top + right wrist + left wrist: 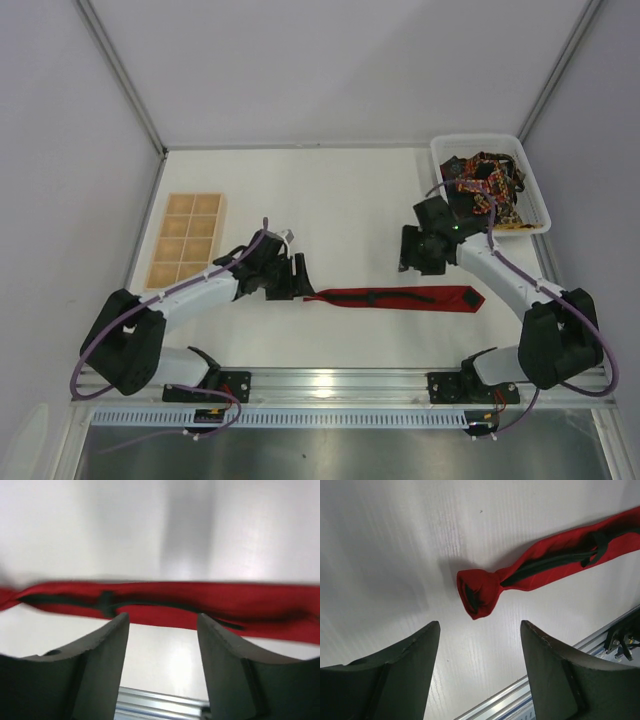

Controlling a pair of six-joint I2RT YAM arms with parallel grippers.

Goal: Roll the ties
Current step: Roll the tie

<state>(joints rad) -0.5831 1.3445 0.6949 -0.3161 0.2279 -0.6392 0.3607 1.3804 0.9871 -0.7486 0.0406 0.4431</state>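
From the overhead camera I see the red tie lying flat on the white table. It sits down toward 6 o'clock, near the aluminium rail, and stretches from 9 to 3 with its wide pointed end at the 3 o'clock side. Its narrow end, at 9 o'clock, is a small hollow knot. My left wrist camera shows that knot resting on the table just beyond the fingertips, not touching them. The left gripper sits at that knotted end with its jaws apart and nothing between them. The right gripper hangs at 12 o'clock of the tie's wide half, jaws likewise spread and empty. Its wrist view is blurred, but the tie crosses it from side to side. A dark strip runs along the tie's upper face. The patterned ties lie heaped in a white bin at the table's 1 o'clock corner. A wooden tray of square compartments sits at 9 o'clock, well apart from the red tie.
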